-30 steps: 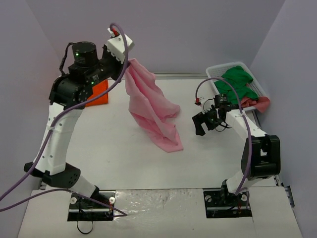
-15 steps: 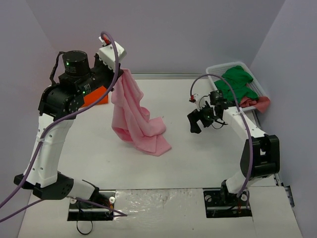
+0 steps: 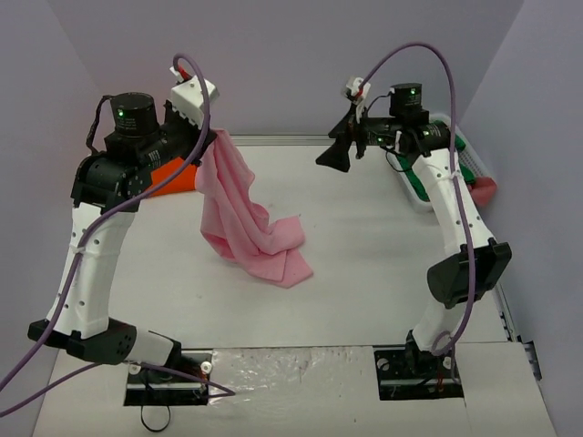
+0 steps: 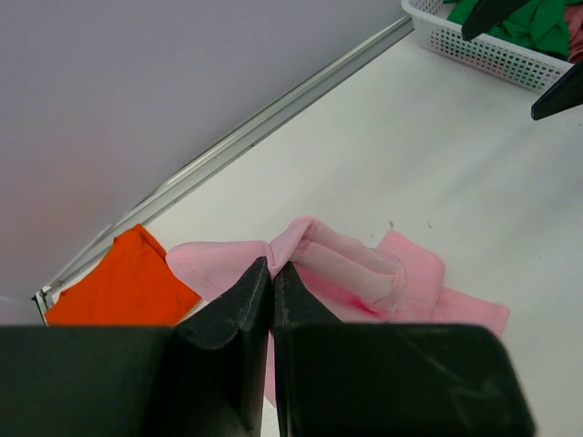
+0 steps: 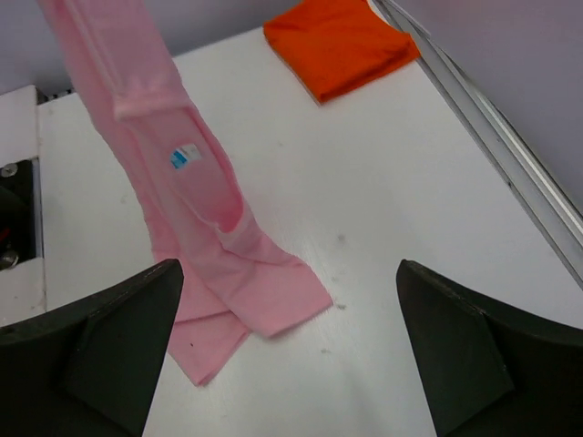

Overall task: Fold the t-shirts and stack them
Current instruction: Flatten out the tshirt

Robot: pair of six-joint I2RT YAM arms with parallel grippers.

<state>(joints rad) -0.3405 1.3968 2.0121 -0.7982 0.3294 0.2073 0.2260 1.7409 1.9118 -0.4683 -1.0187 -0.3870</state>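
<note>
My left gripper [image 3: 216, 133] is shut on the top edge of the light pink t-shirt [image 3: 239, 209] and holds it high, so it hangs down with its lower end crumpled on the table. In the left wrist view the jaws pinch a fold of pink cloth [image 4: 310, 250]. The pink t-shirt also shows in the right wrist view [image 5: 191, 209]. The orange t-shirt [image 3: 168, 176] lies folded at the back left, and shows in the left wrist view [image 4: 118, 287] and the right wrist view [image 5: 342, 41]. My right gripper [image 3: 337, 153] is open and empty, raised high at the back.
A white slatted basket [image 3: 414, 191] with green cloth [image 3: 462, 148] and a pinkish-red cloth [image 3: 483, 189] stands at the back right, partly hidden by my right arm. It also shows in the left wrist view [image 4: 483, 50]. The grey back wall is close behind.
My right gripper has risen from low over the table to high at the back. My left gripper has moved left with the pink t-shirt, dragging its lower end left.
</note>
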